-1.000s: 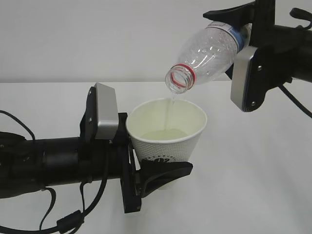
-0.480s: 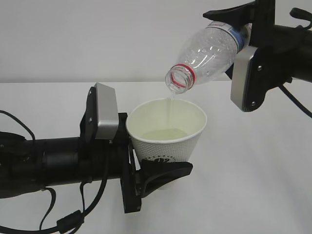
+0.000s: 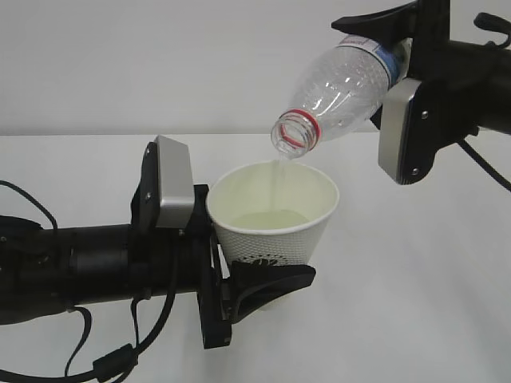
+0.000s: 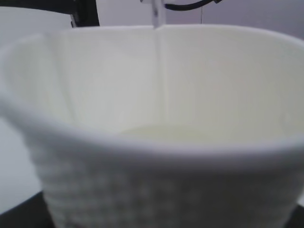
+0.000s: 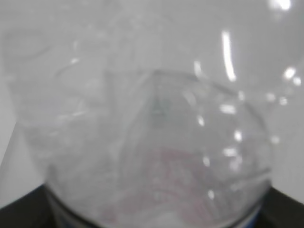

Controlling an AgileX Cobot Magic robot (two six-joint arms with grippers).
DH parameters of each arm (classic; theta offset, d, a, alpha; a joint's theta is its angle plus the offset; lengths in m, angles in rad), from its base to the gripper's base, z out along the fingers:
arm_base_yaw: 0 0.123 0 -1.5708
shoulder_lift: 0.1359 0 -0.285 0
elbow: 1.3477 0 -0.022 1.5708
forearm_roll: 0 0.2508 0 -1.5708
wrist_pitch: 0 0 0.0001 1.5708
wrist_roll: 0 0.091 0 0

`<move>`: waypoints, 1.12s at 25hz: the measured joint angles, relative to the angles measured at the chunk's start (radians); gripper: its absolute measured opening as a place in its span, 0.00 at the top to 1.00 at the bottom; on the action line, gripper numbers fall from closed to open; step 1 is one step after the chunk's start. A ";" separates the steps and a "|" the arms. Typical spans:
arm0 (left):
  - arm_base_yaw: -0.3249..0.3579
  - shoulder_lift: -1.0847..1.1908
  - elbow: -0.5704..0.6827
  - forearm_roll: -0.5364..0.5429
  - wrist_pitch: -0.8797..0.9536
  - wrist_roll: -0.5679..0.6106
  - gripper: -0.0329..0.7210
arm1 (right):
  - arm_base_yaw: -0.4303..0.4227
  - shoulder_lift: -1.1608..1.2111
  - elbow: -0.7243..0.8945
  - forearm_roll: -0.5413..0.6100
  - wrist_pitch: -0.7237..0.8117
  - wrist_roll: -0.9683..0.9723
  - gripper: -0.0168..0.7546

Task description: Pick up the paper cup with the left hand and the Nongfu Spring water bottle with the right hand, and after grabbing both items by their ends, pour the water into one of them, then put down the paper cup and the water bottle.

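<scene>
The left hand (image 3: 267, 283) holds the cup (image 3: 273, 215) upright above the table (image 3: 415, 271), its black fingers (image 3: 275, 281) clamped round the lower part of the cup wall. The right hand (image 3: 399, 48) grips the bottle (image 3: 343, 92) at its base end, upper right in the exterior view; the bottle is tilted neck-down to the left, its open mouth with red ring just above the far rim of the cup and not touching it.

A thin stream of water (image 3: 277, 179) falls from the mouth into the cup, where pale liquid lies in the bottom. The left wrist view shows the same thread (image 4: 161, 71) running down against the far inner wall. The right wrist view is filled by the blurred clear bottle wall (image 5: 152, 123).

Compared with a second ago: the stream has thinned and grown fainter. The bottle mouth sits at about the same height. Cup, both arms and both grips are unchanged. Any rise in the liquid level cannot be judged.
</scene>
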 joint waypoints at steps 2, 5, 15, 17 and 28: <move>0.000 0.000 0.000 0.000 0.000 0.000 0.29 | 0.000 0.000 0.000 0.000 0.000 0.000 0.31; 0.000 0.000 0.000 0.000 0.000 0.000 0.29 | 0.000 0.000 0.000 0.000 -0.002 -0.002 0.31; 0.000 0.000 0.000 0.000 0.002 0.000 0.29 | 0.000 0.000 0.000 0.000 -0.002 -0.002 0.31; 0.000 0.000 0.000 0.000 0.002 0.000 0.30 | 0.000 0.000 0.000 0.000 -0.002 -0.002 0.31; 0.000 0.000 0.000 0.010 0.003 0.000 0.30 | 0.000 0.000 0.000 0.000 -0.002 -0.002 0.31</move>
